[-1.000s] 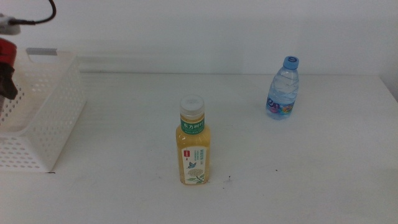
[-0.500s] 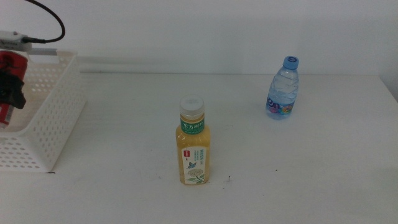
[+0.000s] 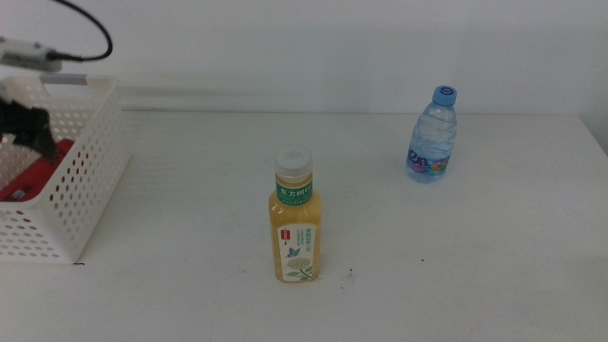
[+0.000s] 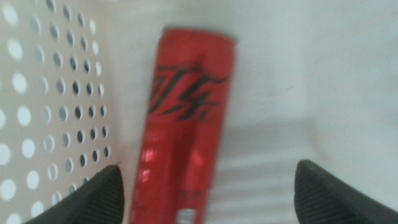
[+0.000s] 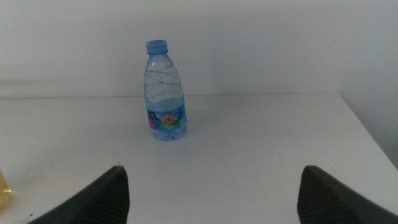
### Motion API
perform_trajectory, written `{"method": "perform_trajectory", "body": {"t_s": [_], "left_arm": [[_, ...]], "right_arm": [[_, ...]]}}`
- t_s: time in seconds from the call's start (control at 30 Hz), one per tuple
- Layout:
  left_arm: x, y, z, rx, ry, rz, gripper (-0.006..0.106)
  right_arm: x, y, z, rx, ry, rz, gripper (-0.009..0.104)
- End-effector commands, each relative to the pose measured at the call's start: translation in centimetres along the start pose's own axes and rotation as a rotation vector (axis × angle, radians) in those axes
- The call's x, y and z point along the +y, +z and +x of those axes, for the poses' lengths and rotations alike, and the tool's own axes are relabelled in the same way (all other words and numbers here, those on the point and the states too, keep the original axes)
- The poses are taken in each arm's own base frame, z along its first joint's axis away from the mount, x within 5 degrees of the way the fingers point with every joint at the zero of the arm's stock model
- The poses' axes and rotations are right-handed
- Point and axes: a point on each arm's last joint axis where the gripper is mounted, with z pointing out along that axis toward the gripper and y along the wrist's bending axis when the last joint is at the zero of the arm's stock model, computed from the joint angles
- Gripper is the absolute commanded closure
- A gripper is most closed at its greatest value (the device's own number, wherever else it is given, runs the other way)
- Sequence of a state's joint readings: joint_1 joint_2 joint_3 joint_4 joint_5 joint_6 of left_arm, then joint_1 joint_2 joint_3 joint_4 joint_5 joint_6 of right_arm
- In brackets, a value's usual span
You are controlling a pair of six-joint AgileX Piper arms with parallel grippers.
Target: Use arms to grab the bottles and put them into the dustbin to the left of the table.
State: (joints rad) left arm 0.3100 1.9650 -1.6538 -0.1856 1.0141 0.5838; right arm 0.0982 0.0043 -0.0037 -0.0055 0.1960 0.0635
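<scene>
Middle view gives the whole scene: the white table, the dustbin at its left end, the yellow tea bottle standing upright near the middle, and the small water bottle upright further back on the right, well apart from the tea bottle. The left gripper hangs over the open dustbin, with a thin black cable looping above it. Through the holes of the basket wall a red shape shows – the cola can – but from this camera it is not clear how the can lies.

Left wrist view makes it clear. The cola can lies on its side on the white floor of the dustbin, just beside the perforated wall, with its black lettering facing up. The left gripper has its two dark jaws spread wide, one on each side of the can, and neither jaw touches it – the can is free.

Right wrist view shows what the other two do not: the right gripper with its jaws wide apart and nothing between them, looking across the table at the water bottle. A yellow edge of the tea bottle appears at the border of this picture. The right arm itself is outside the middle view.
</scene>
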Motion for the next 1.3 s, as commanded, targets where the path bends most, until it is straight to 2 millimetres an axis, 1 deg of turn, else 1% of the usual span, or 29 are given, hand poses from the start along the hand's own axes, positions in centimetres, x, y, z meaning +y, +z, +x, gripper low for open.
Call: {"method": "perform_trajectory", "body": {"t_s": [0.0, 0.1, 0.2, 0.23, 0.37, 0.4, 0.47, 0.57, 0.67, 0.7, 0.77, 0.93, 1.0, 1.07, 1.17, 1.27], "left_arm": [[-1.2, -2.5, -0.8, -0.053, -0.005, -0.010, 0.007], [-2.9, -5.4, -1.2, -0.089, -0.015, -0.023, 0.007], [-5.6, -8.3, -0.8, -0.133, 0.003, -0.008, 0.007], [-6.8, -9.2, -0.5, -0.158, 0.017, 0.006, 0.007], [-11.6, -12.5, 1.8, -0.308, 0.086, 0.010, 0.007], [-12.5, -13.0, 2.4, -0.352, 0.101, 0.009, 0.007], [-14.8, -13.9, 4.3, -0.435, 0.137, 0.017, 0.007], [-17.7, -14.1, 7.2, -0.534, 0.175, 0.045, 0.007], [-20.0, -13.3, 10.5, -0.615, 0.170, 0.106, 0.007], [-20.6, -13.3, 11.5, -0.647, 0.174, 0.124, 0.007], [-21.7, -12.6, 13.9, -0.710, 0.164, 0.160, 0.007], [-23.1, -11.2, 19.0, -0.901, 0.154, 0.202, 0.007], [-23.4, -10.7, 21.1, -0.949, 0.175, 0.227, 0.007], [-23.5, -10.3, 22.7, -0.990, 0.196, 0.253, 0.007], [-23.6, -9.9, 24.3, -1.010, 0.221, 0.286, 0.007], [-23.7, -9.7, 25.1, -1.016, 0.234, 0.309, 0.007]], "right_arm": [[0.0, 0.0, 0.0, -0.014, -0.014, -0.001, 0.006], [0.0, 0.0, 0.0, -0.014, -0.014, -0.001, 0.006], [0.0, 0.0, 0.0, -0.014, -0.014, -0.001, 0.006], [0.0, 0.0, 0.0, -0.014, -0.014, -0.001, 0.006], [0.0, 0.0, 0.0, -0.014, -0.014, -0.001, 0.006], [0.0, 0.0, 0.0, -0.014, -0.014, -0.001, 0.006], [0.0, 0.0, 0.0, -0.014, -0.014, -0.001, 0.006], [0.0, 0.0, 0.0, -0.014, -0.014, -0.001, 0.006], [0.0, 0.0, 0.0, -0.014, -0.014, -0.001, 0.006], [0.0, 0.0, 0.0, -0.014, -0.014, -0.001, 0.006], [0.0, 0.0, 0.0, -0.014, -0.014, -0.001, 0.006], [0.0, 0.0, 0.0, -0.014, -0.014, -0.001, 0.006], [0.0, 0.0, 0.0, -0.014, -0.014, -0.001, 0.006], [0.0, 0.0, 0.0, -0.014, -0.014, -0.001, 0.006], [0.0, 0.0, 0.0, -0.014, -0.014, -0.001, 0.006], [0.0, 0.0, 0.0, -0.014, -0.014, -0.001, 0.006]]}}
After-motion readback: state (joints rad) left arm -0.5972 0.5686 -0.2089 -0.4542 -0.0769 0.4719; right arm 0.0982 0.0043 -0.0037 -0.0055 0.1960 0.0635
